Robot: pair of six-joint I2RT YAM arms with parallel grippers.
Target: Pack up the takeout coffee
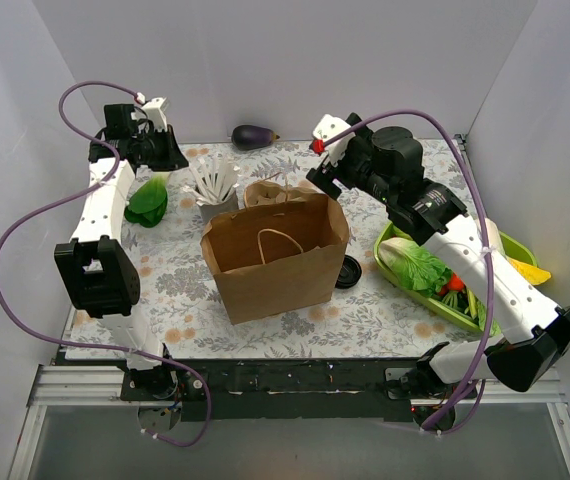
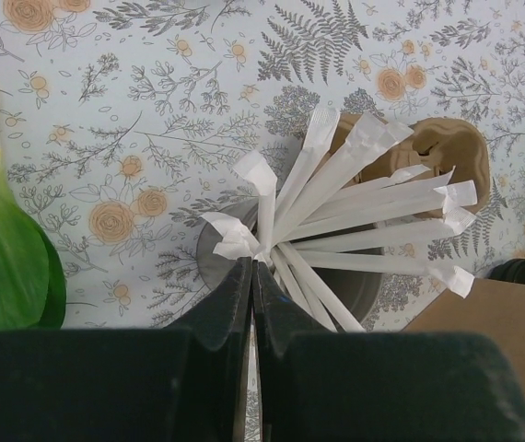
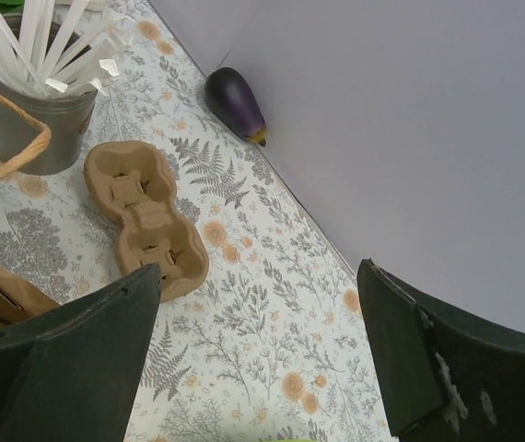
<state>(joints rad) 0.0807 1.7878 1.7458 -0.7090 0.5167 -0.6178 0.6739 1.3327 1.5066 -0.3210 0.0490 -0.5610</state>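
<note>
Black left gripper [image 2: 251, 269] is hovering closed above the white sticks [image 2: 364, 212]; right gripper [image 3: 258, 276] is hanging wide open near the carrier [image 3: 147, 216].

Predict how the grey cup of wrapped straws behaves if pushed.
The grey cup looks top-heavy, with straws fanned far above its rim, so it likely tips easily. It is probably light and may slide on the floral cloth first. The straws sit loose and would likely spill.

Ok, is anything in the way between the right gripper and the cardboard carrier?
Nothing visible. The right gripper hangs open over bare cloth beside the carrier, whose two wells are empty.
</note>
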